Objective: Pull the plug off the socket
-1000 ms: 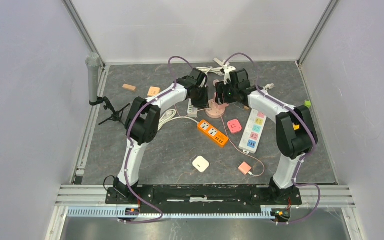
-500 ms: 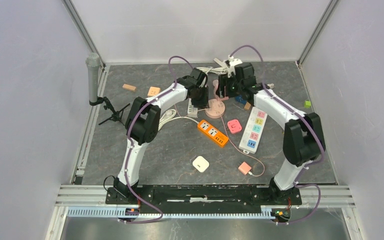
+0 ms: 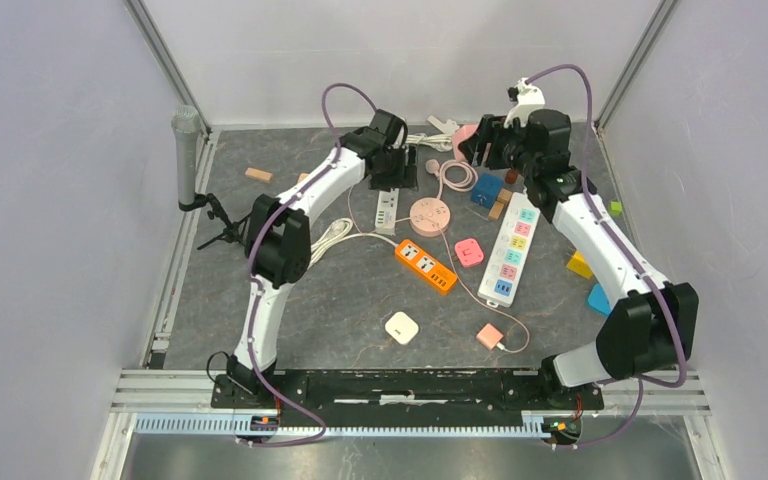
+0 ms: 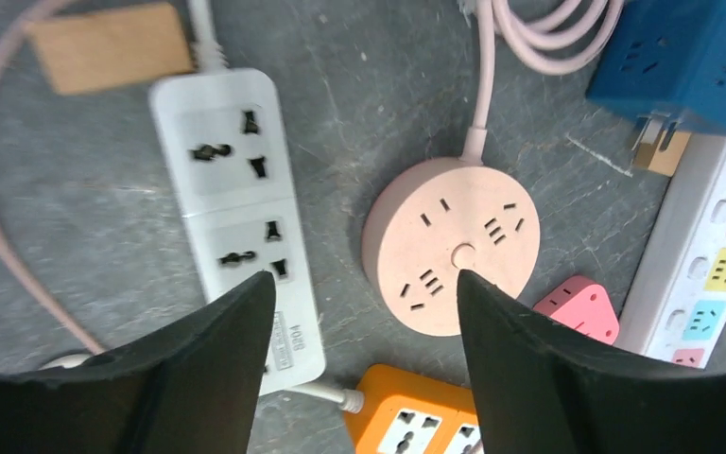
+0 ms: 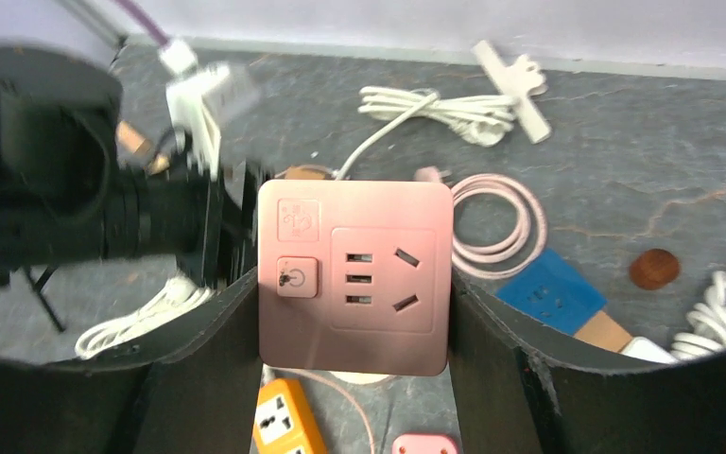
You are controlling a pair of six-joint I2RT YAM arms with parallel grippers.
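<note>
Right gripper no longer sits over the round socket. It is now raised and swung away to the rear. The pink square plug goes with it, clamped between its fingers and free of the socket. Left gripper jaws go from closed to spread, lifted off. The socket now lies uncovered below them.

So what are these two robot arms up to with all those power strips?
They are unplugging something. The right hand grips a pink square plug and holds it in the air, away from the round pink socket. That socket lies on the table beside a white power strip, and its slots are empty. The left hand hangs open just above it, holding nothing.
</note>
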